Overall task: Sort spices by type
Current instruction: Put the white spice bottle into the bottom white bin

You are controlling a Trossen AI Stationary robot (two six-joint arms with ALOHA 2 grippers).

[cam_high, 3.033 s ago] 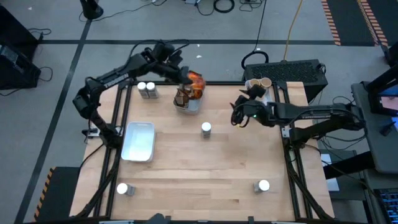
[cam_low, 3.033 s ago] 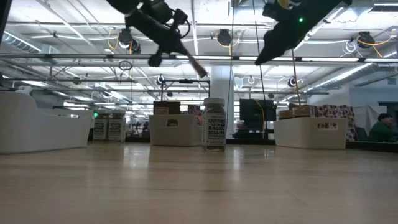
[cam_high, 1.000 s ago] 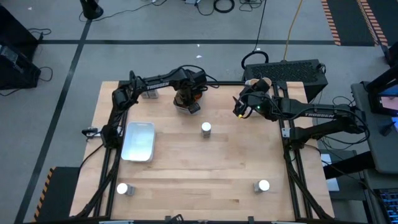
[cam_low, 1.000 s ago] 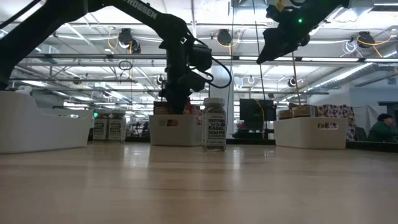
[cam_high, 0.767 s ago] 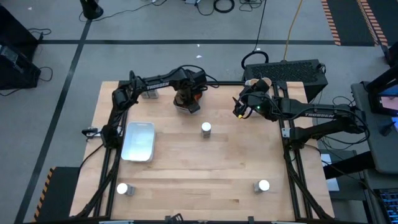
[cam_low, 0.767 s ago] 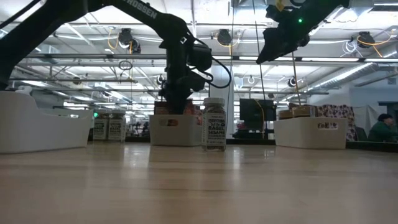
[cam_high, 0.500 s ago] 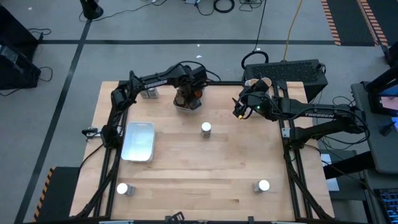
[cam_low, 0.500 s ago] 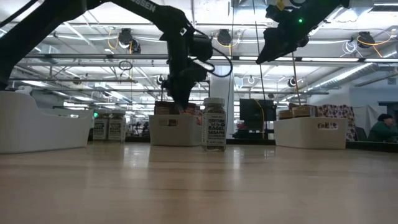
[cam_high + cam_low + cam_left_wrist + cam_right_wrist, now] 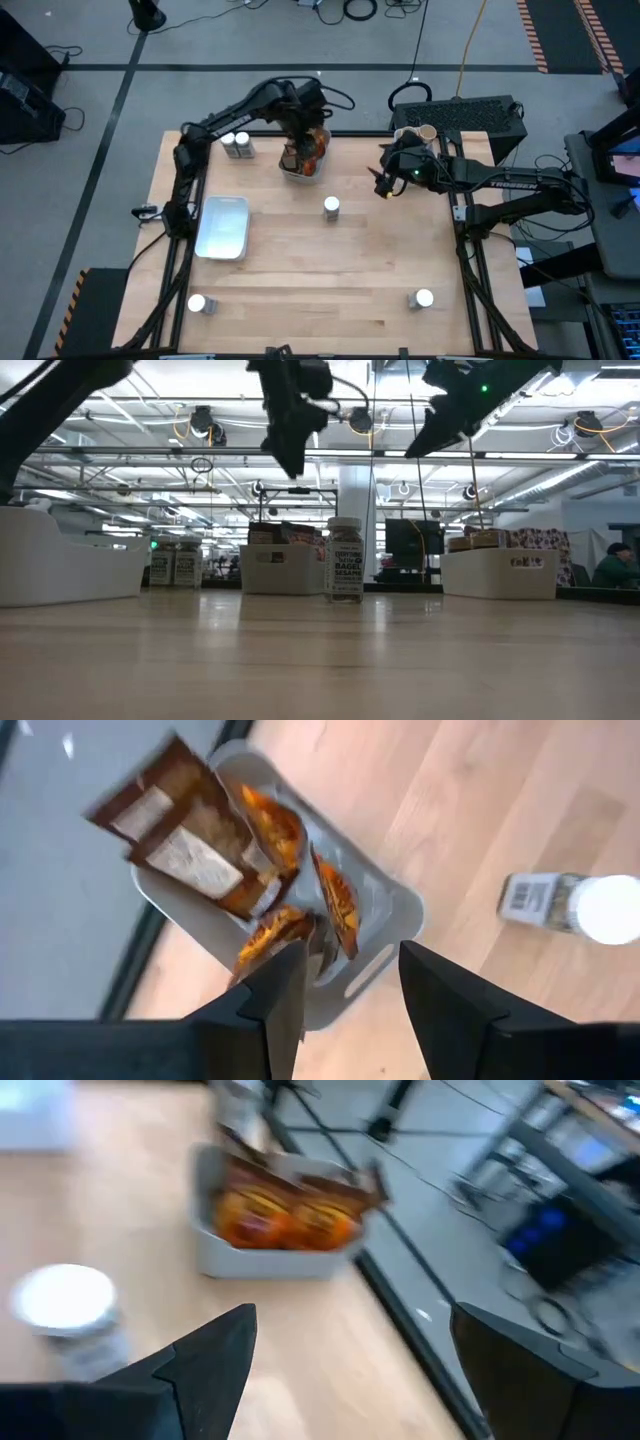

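Observation:
A small white tray at the table's far middle holds brown and orange packets, which stand leaning in it. My left gripper hangs open above this tray with nothing between its fingers; in the low view my left gripper is well above the tray. My right gripper waits open in the air at the far right. White-capped jars stand on their bases: one mid-table, a pair at the far left, and one near each front corner. Tan-topped tubs sit at the far right.
A larger white tray lies left of centre. In the low view another white tray with the tubs stands at the far right. The mid-table jar stands just in front of the packet tray. Bare wood spans the table's near half.
My left gripper has risen straight up out of the packet tray, with nothing between its fingers now; the packets stay in the tray. My right gripper has turned a little in place.

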